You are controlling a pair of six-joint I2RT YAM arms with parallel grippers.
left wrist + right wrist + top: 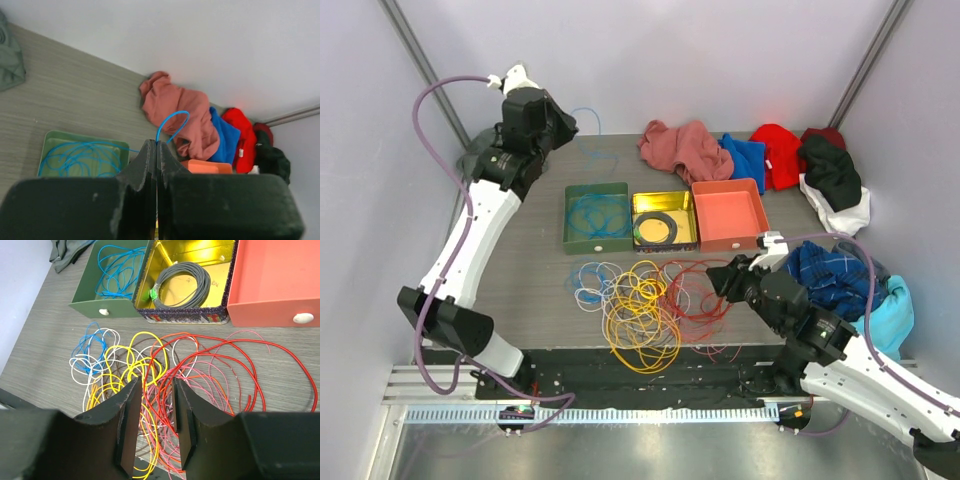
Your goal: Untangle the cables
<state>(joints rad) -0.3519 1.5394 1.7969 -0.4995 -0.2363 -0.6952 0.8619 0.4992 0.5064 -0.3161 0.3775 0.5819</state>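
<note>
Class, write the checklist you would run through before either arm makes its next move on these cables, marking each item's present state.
1. Grip: left end effector shut on blue cable: ok.
2. Route: held blue cable leads down into green tray: ok.
3. Readiness: right end effector open above red cable: ok.
4. Target alone between its jaws: not ok, yellow cable crosses there.
5. Separation: pile of cables sorted: not ok, loops overlap.
</note>
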